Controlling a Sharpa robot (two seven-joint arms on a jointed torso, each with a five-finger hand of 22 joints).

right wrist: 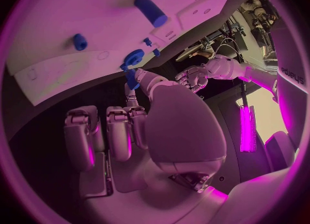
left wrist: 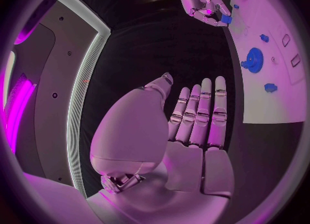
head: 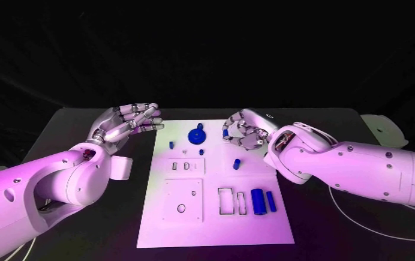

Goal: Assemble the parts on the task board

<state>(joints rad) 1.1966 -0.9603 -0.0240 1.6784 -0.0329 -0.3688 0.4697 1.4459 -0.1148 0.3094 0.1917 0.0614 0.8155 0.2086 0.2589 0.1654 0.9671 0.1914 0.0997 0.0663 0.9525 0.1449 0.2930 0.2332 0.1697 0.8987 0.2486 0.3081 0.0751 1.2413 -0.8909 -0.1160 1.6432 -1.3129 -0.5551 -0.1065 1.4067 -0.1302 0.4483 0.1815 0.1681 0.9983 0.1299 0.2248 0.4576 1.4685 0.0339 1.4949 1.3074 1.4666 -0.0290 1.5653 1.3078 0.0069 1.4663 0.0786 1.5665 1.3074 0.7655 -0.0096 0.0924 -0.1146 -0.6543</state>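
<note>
The white task board [head: 216, 225] lies in the middle of the black table. A blue gear [head: 197, 135] stands near its far edge, with small blue pegs [head: 201, 152] beside it and another peg [head: 236, 164] mid-board. Two blue cylinders [head: 264, 201] lie at the board's right side. My right hand [head: 244, 129] hovers over the far right corner and pinches a small blue part [right wrist: 131, 79] between thumb and finger, close to the gear [right wrist: 134, 57]. Left of the board's far corner, my left hand [head: 129, 123] is held flat with fingers [left wrist: 200, 110] stretched out, empty.
Recessed slots [head: 186, 166], a square plate [head: 183, 200] and rectangular cut-outs [head: 226, 201] mark the board. A white object [head: 385, 130] sits at the table's right edge. A thin cable [head: 346, 213] runs under my right arm.
</note>
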